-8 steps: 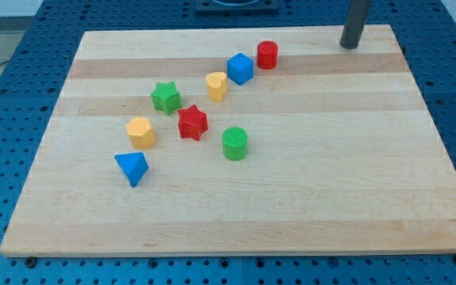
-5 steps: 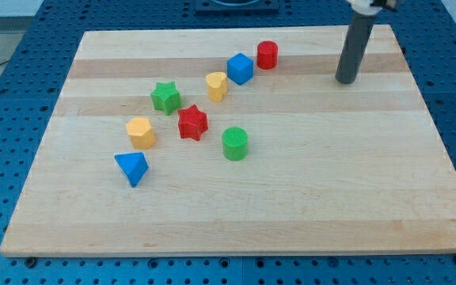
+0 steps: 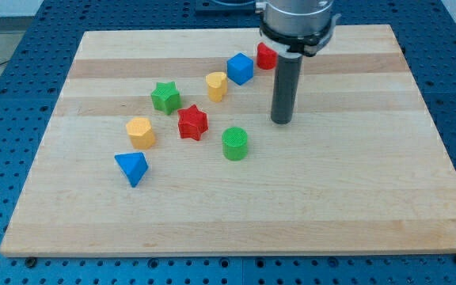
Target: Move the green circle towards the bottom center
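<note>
A light wooden board (image 3: 355,182) lies on a blue perforated table (image 3: 6,87) that shows on all sides of it.

The arm carries no gripper, so nothing opens, closes or grips. It ends in a straight dark rod (image 3: 285,83) that stands upright under a grey collar. My tip (image 3: 282,122) rests on the board a little right of its middle. It touches no block.

The green circle (image 3: 235,143) stands upright near the middle of the board. It lies to the left of my tip and slightly nearer the view's bottom, close to it but apart from it. Bare wood separates the two. The near edge of the board is well apart from the green circle.

The other blocks form a loose diagonal band from near left to far right:
- The blue triangle (image 3: 132,168) is the nearest and leftmost block.
- The yellow hexagon-like block (image 3: 141,132) lies just beyond it.
- The red star (image 3: 192,123) lies just left of the green circle and slightly farther back, apart from it.
- The green star (image 3: 165,96) lies farther back, left of the red star.
- The yellow block (image 3: 216,85), whose shape is unclear, lies right of the green star.
- The blue cube (image 3: 240,68) lies beyond the yellow block.
- The red cylinder (image 3: 264,56) is the farthest block and is partly hidden by the collar.
</note>
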Tool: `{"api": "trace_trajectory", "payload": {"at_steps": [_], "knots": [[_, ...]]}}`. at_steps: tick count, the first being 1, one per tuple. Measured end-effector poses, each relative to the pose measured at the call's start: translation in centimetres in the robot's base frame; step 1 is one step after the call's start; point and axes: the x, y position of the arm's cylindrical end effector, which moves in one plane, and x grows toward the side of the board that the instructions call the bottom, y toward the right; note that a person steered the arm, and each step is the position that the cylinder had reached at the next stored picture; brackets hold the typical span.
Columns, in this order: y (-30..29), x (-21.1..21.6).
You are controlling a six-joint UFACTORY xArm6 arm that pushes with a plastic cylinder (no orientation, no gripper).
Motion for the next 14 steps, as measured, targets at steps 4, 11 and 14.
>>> {"api": "trace_trajectory", "payload": {"at_steps": [4,11,14], "knots": [[-6.1,6.0],[-13.8,13.8],[-14.0,19.1]]}}
